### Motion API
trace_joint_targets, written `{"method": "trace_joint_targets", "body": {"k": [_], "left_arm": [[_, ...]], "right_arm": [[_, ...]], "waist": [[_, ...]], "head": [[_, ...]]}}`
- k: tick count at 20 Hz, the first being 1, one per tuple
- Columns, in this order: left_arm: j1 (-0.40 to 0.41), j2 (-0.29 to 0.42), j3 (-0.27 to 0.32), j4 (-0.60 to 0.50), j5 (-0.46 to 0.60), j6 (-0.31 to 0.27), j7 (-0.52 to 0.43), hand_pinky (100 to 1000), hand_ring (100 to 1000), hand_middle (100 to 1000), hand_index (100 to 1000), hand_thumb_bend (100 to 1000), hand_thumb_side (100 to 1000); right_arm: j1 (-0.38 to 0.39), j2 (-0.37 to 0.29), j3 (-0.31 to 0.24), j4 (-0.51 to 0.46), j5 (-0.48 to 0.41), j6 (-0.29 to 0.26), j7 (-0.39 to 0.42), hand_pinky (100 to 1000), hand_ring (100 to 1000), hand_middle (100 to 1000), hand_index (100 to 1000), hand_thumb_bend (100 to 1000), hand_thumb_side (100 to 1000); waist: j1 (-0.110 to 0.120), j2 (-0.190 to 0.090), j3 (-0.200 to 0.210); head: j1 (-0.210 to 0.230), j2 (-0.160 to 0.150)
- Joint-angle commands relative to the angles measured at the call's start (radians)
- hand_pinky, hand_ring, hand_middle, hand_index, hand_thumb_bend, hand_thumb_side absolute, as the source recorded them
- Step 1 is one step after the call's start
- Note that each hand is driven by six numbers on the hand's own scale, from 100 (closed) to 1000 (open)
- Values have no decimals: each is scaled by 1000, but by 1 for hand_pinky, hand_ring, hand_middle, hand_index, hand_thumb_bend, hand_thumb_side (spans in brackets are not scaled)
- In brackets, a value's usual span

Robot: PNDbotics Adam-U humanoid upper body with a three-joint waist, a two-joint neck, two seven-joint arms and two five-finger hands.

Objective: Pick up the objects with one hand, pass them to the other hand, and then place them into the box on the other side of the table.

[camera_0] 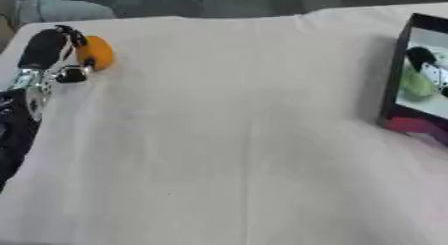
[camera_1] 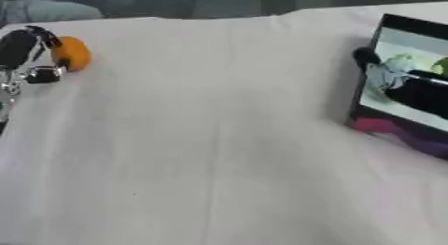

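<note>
box (camera_1: 398,74) holding green items, left hand (camera_0: 54,51) on orange (camera_0: 96,52)

- A wide desk (camera_0: 227,139) draped in a pale beige cloth is filling most of the view, with faint creases running down the cloth.
- A round orange ball-like object (camera_0: 96,52) is sitting at the far left of the desk, with the black and silver left robot hand (camera_0: 54,49) touching its side.
- A black-rimmed box with a pale inside (camera_1: 411,79) is lying at the right edge, holding green things.
</note>
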Motion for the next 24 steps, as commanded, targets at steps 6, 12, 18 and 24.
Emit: {"method": "trace_joint_targets", "body": {"k": [6,12,18,24], "left_arm": [[7,47,7,-46,46,-36,-81,657,553,547,696,458,134],[13,56,14,-39,41,3,1,705,643,658,803,703,305],[14,58,20,2,69,24,-4,708,658,671,807,615,256],[10,48,17,6,56,59,16,625,523,520,670,100,100]], "right_arm": [[-1,-16,2,6,-6,-1,-3,802,746,1000,891,526,506],[-3,-18,4,10,-8,-1,1,800,744,1000,891,516,510],[-11,-24,5,5,-31,4,-8,795,739,1000,890,518,506],[-8,-29,3,6,-41,10,-14,793,738,1000,890,509,506]], "waist": [[-11,-53,26],[-13,-49,31],[-5,-13,8],[-3,-4,-1]], "head": [[-20,-2],[-16,-6],[2,-28],[21,-38]]}}
